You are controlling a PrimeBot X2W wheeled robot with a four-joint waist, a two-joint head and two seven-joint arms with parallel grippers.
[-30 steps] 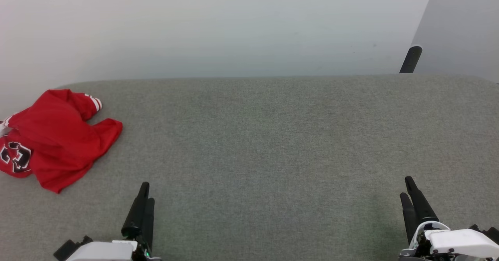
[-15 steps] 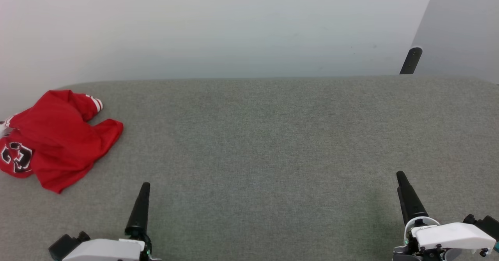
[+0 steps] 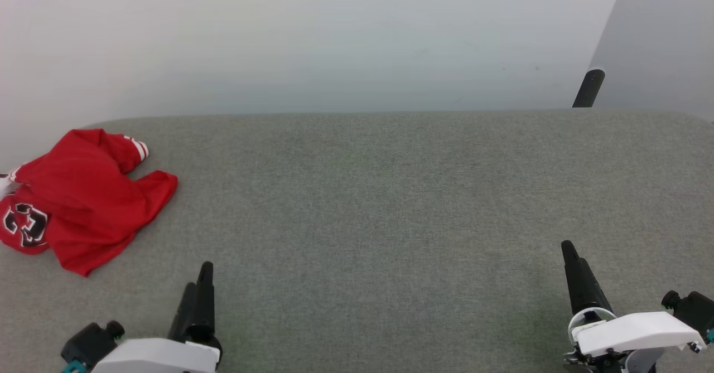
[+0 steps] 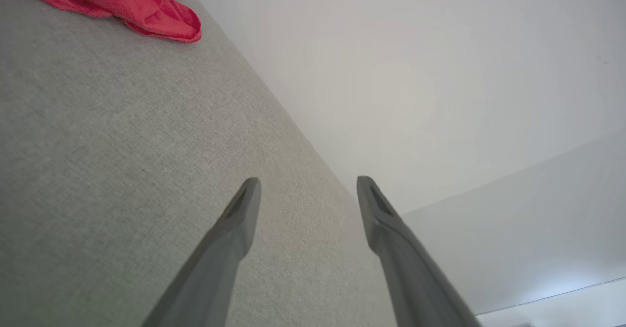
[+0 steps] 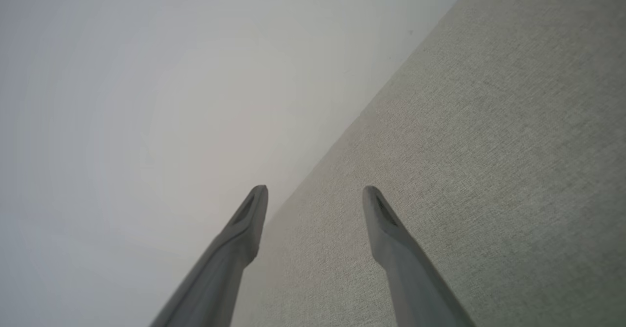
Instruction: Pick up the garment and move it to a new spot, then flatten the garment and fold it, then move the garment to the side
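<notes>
Crumpled red garment (image 3: pixel 83 194) on the grey fabric surface (image 3: pixel 390 194), ahead and well to the left of the left gripper (image 4: pixel 308 183), whose jaws stand apart, empty. Right gripper (image 5: pixel 315 190), likewise spread and empty, is farther off. Pick-up judged not begun; next, reach leftward and pinch cloth. Black-and-white numerals are creased and unreadable.

A big grey table (image 3: pixel 390 194) with a woven cloth top stretches from side to side. Behind it stands a white wall (image 3: pixel 279 38). At the far right is a pale grey board (image 3: pixel 664 44), with a short black post (image 3: pixel 588 87) at its foot. The light is soft.
</notes>
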